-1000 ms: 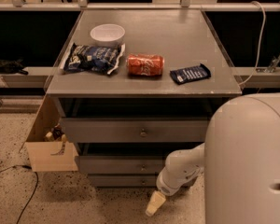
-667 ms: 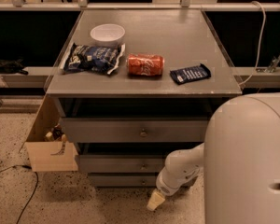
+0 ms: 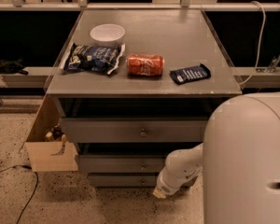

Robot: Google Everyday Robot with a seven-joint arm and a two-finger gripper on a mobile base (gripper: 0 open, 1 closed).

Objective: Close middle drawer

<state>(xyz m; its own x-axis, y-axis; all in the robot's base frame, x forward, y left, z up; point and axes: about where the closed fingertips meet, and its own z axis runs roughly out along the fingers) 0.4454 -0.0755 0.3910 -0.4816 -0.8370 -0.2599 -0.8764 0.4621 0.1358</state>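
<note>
— Down low, the gripper hangs near the floor, just in front of the lowest drawer. Clamped or spread? Mostly closed.
— And the middle drawer?
— Right above, second in the stack, with a dark gap over its front. On the tabletop: chip bag, red can, white bowl farthest.

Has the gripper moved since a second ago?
Only its fingers. The gripper has mostly closed: before, it hung wide open over the floor; it still sits at the bottom edge of the lowest drawer, below the middle drawer.
</note>
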